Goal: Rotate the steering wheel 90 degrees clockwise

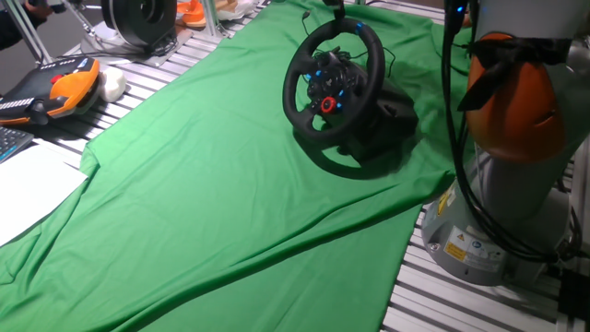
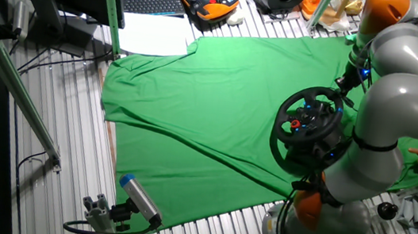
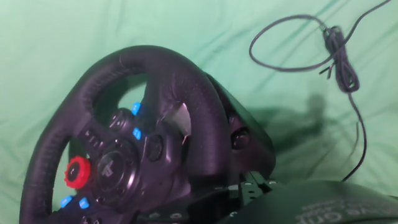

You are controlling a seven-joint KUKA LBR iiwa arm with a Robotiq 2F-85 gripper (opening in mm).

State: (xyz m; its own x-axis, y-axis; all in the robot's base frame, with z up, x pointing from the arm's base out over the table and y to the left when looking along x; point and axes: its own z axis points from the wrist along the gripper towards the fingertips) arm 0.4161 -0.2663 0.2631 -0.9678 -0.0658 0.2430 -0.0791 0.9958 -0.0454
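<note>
The black steering wheel [image 1: 327, 88] stands tilted on its bulky base on the green cloth [image 1: 212, 184], with blue lights and a red knob [image 1: 327, 104] on the hub. In the other fixed view the steering wheel [image 2: 308, 121] sits just below the arm's hand. My gripper [image 1: 339, 9] hangs right above the top of the rim and is cut off by the frame edge. In the other fixed view the gripper [image 2: 346, 84] is at the far edge of the rim. The hand view shows the steering wheel [image 3: 124, 155] close below, red knob [image 3: 78, 172] at lower left. My fingertips show at the bottom there.
A thin black cable [image 3: 336, 43] loops on the cloth behind the wheel. The robot's base [image 1: 489, 212] stands right of the wheel. An orange pendant [image 1: 55, 88], white paper [image 1: 28, 184] and a round drum-like device [image 1: 138, 18] lie beyond the cloth's left edge.
</note>
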